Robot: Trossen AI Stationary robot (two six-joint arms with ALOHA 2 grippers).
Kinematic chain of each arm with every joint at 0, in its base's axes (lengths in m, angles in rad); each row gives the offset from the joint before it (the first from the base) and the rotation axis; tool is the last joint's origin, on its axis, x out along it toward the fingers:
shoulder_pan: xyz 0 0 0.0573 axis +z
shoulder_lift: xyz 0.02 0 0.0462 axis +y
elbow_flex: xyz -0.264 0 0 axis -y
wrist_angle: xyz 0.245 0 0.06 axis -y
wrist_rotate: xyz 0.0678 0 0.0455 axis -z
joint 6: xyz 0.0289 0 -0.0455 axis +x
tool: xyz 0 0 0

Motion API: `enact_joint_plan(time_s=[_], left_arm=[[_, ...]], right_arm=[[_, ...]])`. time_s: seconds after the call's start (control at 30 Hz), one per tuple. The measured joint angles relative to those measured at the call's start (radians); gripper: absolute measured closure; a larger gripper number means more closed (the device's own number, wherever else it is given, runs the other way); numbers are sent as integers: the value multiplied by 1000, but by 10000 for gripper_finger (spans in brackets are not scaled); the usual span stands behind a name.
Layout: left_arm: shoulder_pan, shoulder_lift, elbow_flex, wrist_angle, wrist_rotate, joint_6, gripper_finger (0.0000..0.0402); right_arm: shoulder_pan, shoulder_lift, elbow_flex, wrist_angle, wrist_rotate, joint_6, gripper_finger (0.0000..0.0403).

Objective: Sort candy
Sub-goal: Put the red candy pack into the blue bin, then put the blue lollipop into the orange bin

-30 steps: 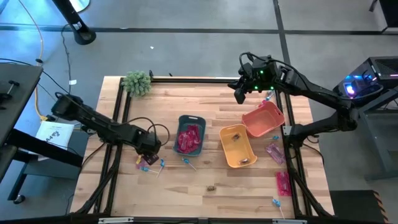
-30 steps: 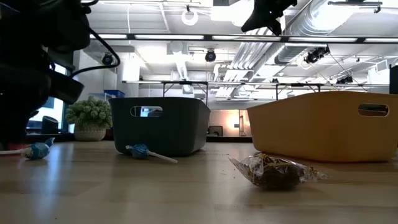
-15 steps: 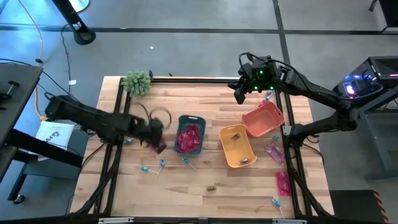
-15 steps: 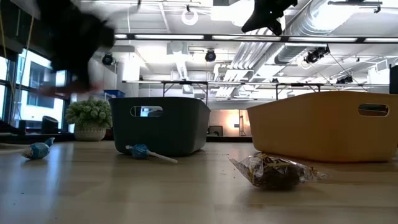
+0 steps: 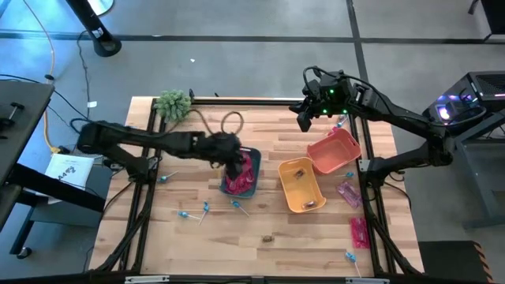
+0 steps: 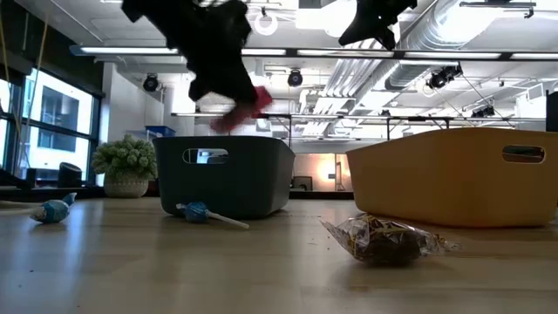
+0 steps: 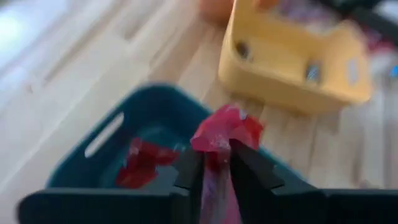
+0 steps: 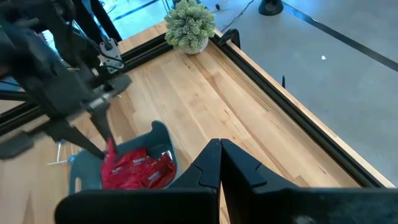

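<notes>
My left gripper (image 7: 217, 177) is shut on a pink-red candy packet (image 7: 224, 127) and hovers over the grey-blue bin (image 5: 257, 170), which holds more pink-red packets (image 8: 140, 168). In the low view the left gripper (image 6: 218, 74) is above the bin's rim. Blue lollipops (image 5: 193, 213) and a brown wrapped piece (image 6: 384, 240) lie on the table. More pink packets (image 5: 359, 231) lie near the right edge. My right gripper (image 5: 304, 120) waits shut, high over the far right of the table. My left gripper pinches the pink-red packet between its two fingers (image 7: 189, 174), and a crumpled end (image 7: 227, 121) sticks out past the fingertips. The fingers slant down from the table's left side. The packet (image 8: 111, 152) is lifted clear, above the bin's open top.
A yellow bin (image 5: 300, 185) stands right of the grey-blue one, and an orange bin (image 5: 333, 150) lies tilted beyond it. A fuzzy green plant (image 5: 173, 104) sits at the far left corner. Black rails (image 5: 245, 100) frame the table.
My left gripper has risen from the near-left part of the table, beside the lollipops. It has swung toward the right and far edges to a spot above the grey-blue bin and turned as it went. The pink-red packet has come with it, lifted clear of the table.
</notes>
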Motion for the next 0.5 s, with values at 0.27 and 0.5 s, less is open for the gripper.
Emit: enact_joint_plan(time_s=[0.27, 0.5], left_arm=[[8, 4, 151, -311, -25, 51, 247], [1, -132, 113, -830, -115, -186, 223]], right_arm=[[0, 0, 0, 0, 0, 0, 402], [0, 0, 0, -1, 0, -7, 402]])
